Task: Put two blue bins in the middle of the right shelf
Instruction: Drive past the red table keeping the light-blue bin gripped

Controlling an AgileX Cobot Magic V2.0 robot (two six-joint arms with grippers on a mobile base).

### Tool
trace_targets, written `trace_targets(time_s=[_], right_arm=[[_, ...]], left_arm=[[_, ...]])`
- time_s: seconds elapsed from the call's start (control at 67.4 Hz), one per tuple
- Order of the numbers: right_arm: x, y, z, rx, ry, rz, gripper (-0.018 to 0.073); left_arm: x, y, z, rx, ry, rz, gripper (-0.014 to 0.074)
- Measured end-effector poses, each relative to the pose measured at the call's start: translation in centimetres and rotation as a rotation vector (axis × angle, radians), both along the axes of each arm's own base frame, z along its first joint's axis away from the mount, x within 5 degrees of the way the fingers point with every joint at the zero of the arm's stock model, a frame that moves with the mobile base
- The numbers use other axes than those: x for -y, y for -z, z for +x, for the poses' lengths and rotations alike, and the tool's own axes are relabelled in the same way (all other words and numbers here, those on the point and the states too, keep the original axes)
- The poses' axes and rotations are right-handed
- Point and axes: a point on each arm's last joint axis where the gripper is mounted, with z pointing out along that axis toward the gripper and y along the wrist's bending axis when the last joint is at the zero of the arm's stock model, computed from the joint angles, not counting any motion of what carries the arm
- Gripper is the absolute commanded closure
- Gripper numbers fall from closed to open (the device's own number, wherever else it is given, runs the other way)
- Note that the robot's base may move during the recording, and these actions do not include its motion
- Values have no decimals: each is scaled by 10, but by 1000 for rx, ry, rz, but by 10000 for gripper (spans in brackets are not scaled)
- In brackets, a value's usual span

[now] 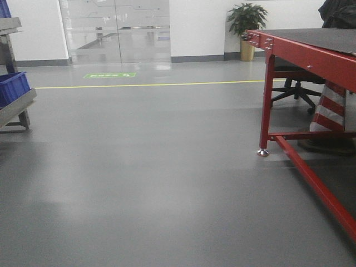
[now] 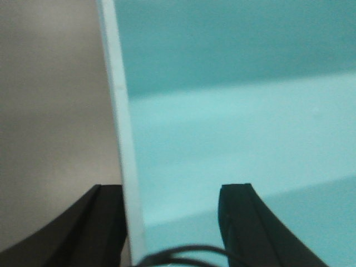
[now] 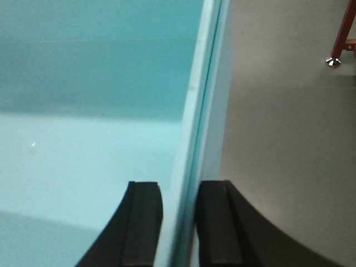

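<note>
Between the robot's two arms sits a blue bin (image 3: 83,83), apparently held above the grey floor (image 1: 167,183) and not yet at any shelf. The right pincer (image 3: 179,186) is clenched on one side wall, a finger on each face. The left pincer (image 2: 172,192) only straddles the opposite wall, outer finger against it and inner finger well clear, so I'd call it released. With one real grip the bin could tilt or slip, or clip the red worktop (image 1: 311,47). Its plastic looks pale turquoise, smooth, and empty where I can see.
</note>
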Motion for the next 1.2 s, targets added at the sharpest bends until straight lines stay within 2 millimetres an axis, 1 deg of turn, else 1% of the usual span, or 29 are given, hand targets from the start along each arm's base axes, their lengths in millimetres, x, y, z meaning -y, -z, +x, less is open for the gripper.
trace_targets(time_s=[1.203], right_arm=[[0, 0, 0, 0, 0, 0, 721]], left_arm=[[0, 0, 0, 0, 0, 0, 707]])
